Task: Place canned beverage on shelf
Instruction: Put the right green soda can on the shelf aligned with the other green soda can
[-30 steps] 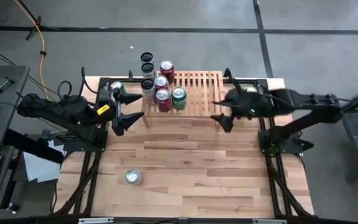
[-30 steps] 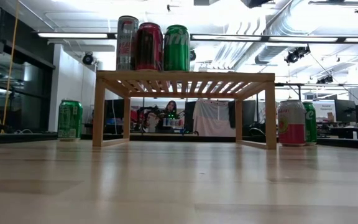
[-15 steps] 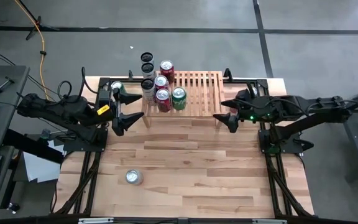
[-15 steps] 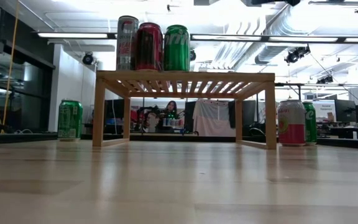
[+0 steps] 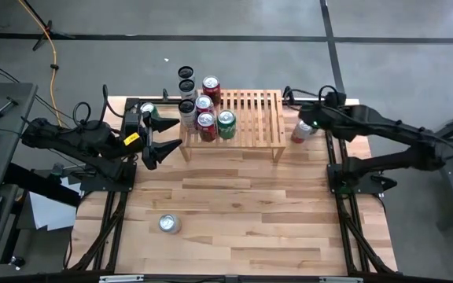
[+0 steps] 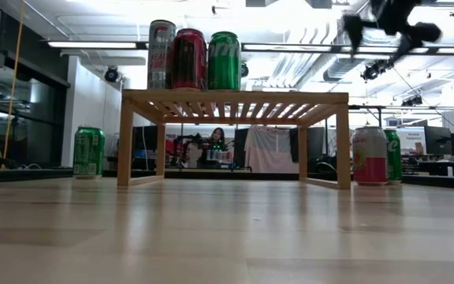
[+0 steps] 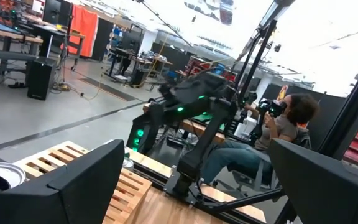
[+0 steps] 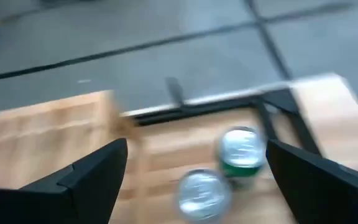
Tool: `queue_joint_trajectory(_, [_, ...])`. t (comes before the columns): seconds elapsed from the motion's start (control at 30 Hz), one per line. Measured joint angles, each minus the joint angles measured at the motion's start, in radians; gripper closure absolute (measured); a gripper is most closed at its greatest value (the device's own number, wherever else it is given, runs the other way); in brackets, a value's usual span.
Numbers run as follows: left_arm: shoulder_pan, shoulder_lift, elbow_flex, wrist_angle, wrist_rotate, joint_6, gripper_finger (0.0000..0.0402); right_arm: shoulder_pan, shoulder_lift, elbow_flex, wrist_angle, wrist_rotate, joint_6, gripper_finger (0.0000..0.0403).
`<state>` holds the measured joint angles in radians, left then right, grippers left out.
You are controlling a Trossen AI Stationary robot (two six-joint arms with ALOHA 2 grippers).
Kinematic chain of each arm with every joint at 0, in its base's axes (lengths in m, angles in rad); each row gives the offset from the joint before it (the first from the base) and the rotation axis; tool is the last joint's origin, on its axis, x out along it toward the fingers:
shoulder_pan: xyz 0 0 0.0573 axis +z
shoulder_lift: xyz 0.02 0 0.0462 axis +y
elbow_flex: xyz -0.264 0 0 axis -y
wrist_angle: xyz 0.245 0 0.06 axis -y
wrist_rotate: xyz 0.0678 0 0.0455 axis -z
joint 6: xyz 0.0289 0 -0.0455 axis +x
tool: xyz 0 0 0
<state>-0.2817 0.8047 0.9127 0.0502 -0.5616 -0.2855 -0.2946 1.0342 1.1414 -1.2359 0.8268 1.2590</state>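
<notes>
1. Shelf (image 5: 246,118): its 3 o'clock leg stands just beside the target cans. A slanted descent by the right gripper (image 8: 196,163) could knock it, I judge.
2. Right gripper: released, empty, above two cans at the shelf's 3 o'clock.
3. Pink can (image 5: 300,132) and green can (image 6: 392,155) stand close together on the table. A wide finger may tip the neighbour.
4. Left gripper (image 5: 175,135): released, empty, waiting at the shelf's 9 o'clock.
5. The shelf holds a can cluster (image 5: 211,110) at its 9 o'clock end; the rest is bare.
</notes>
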Motion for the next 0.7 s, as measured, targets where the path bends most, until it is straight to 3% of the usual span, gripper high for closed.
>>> queue_joint_trajectory(0.1, [0.000,0.000,0.000,0.000,-0.001,0.000,0.0009,-0.128,0.000,-0.083,0.010,-0.028,0.040,0.0034])
queue_joint_trajectory(0.4, [0.000,0.000,0.000,0.000,-0.001,-0.001,0.0009,-0.403,0.001,-0.339,0.305,-0.172,0.043,0.0034])
queue_joint_trajectory(0.7, [0.000,0.000,0.000,0.000,-0.001,-0.019,0.0009,-0.518,0.030,-0.410,0.510,-0.243,-0.011,0.0034])
